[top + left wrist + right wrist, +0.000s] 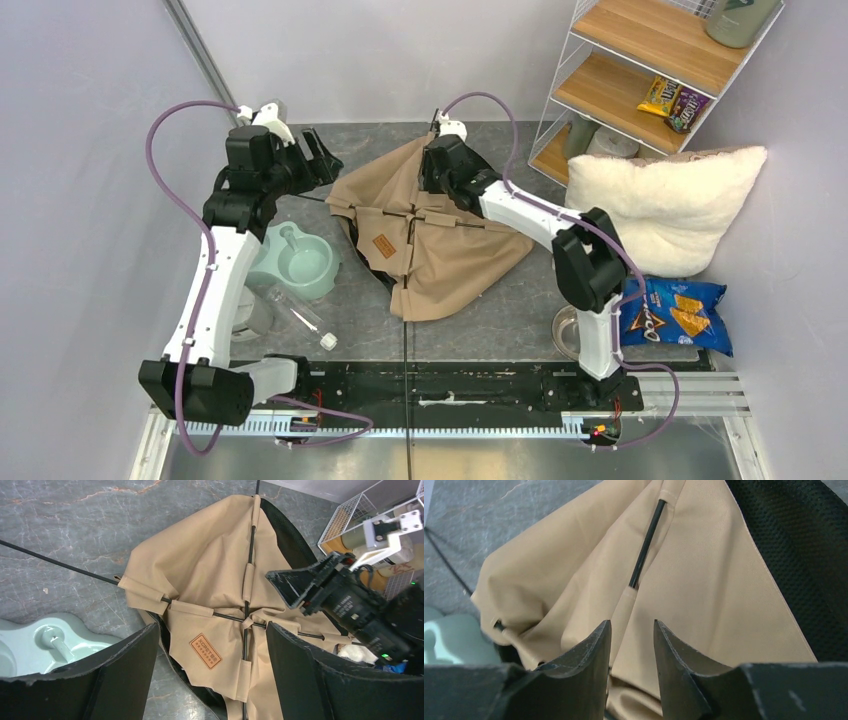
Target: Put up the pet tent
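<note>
The pet tent (440, 245) lies collapsed in the middle of the table, tan fabric over a black base, with thin black poles crossing near its brown label (205, 651). My left gripper (322, 160) hovers open over the tent's left edge; in the left wrist view its wide-apart fingers (212, 627) frame the label and the pole crossing. My right gripper (432, 168) is low over the tent's back part. Its jaws (632, 622) stand narrowly apart on either side of a fabric pole sleeve (624, 602), not visibly pinching it.
A mint pet bowl (300, 262) and a clear bottle (295, 312) lie left of the tent. A fluffy white pillow (665, 205), a blue chip bag (672, 315) and a wire shelf (650, 70) stand on the right. One pole (405, 345) runs toward the front edge.
</note>
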You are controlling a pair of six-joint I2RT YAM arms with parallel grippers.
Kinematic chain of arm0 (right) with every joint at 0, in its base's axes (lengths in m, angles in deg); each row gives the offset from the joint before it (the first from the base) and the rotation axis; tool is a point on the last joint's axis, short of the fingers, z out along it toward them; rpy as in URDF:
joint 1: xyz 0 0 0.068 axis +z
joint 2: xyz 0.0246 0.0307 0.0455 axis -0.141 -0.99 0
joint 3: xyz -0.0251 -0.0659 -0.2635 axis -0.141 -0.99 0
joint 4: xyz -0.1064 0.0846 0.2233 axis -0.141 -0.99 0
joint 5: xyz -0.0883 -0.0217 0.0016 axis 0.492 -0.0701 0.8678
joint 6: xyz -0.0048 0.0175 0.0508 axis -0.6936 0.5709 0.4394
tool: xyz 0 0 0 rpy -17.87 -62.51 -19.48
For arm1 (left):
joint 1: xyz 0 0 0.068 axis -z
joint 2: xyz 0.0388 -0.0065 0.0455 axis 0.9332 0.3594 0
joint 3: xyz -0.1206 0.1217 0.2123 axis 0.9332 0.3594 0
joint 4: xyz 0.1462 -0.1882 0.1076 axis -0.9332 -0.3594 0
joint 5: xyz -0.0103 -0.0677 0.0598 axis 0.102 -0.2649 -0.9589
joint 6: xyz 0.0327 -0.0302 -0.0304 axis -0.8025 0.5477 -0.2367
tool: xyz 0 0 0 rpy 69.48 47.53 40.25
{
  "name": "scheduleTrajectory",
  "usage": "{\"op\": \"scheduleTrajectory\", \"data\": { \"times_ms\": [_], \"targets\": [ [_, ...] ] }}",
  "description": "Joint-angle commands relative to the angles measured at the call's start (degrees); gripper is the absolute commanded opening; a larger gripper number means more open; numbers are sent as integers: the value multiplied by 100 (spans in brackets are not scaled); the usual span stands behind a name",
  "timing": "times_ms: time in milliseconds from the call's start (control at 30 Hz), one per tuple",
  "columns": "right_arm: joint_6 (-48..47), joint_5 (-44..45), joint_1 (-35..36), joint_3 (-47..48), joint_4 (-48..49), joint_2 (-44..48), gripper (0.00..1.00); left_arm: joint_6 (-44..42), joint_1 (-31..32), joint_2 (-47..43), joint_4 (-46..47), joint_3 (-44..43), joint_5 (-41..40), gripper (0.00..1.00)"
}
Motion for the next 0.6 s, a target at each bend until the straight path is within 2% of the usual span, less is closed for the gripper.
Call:
{"op": "scheduleTrajectory", "data": {
  "times_ms": [0, 233, 567],
  "targets": [
    [124, 521, 19, 501, 1013, -415, 42, 236, 2, 29, 248, 46, 194, 84],
    [310, 775, 19, 994, 1018, -1105, 32, 213, 2, -69, 214, 206, 122, 84],
    [245, 1169, -58, 1622, 949, -1753, 24, 179, 4, -58, 86, 270, 81, 83]
  ]
}}
